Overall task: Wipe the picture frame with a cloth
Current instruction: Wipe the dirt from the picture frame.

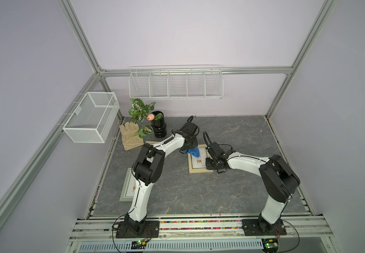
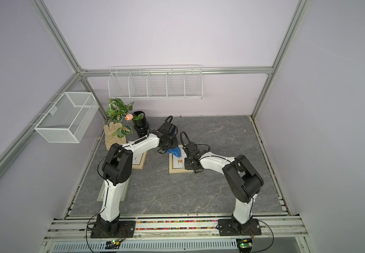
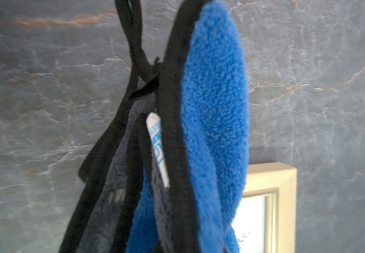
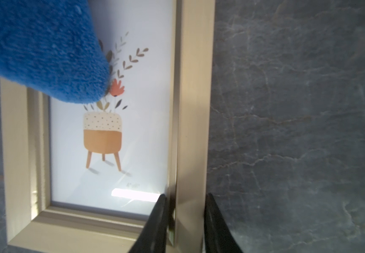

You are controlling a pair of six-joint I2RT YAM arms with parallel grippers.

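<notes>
Cloth (image 3: 214, 109) pinched in left fingers (image 1: 187, 149); picture frame (image 4: 195, 109) rail clamped between right fingers (image 4: 157, 225).

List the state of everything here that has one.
cloth: hanging bunched, tip over the picture frame.
picture frame: lying flat, one rail gripped.
left end effector: shut on cloth.
right end effector: shut on picture frame.
glove: lying flat.
vase: upright.

We've got both top views high up front, angled down over the whole table (image 1: 199, 192). Wrist cams sit close; both share the cloth (image 3: 214, 109) and picture frame (image 4: 194, 109).
</notes>
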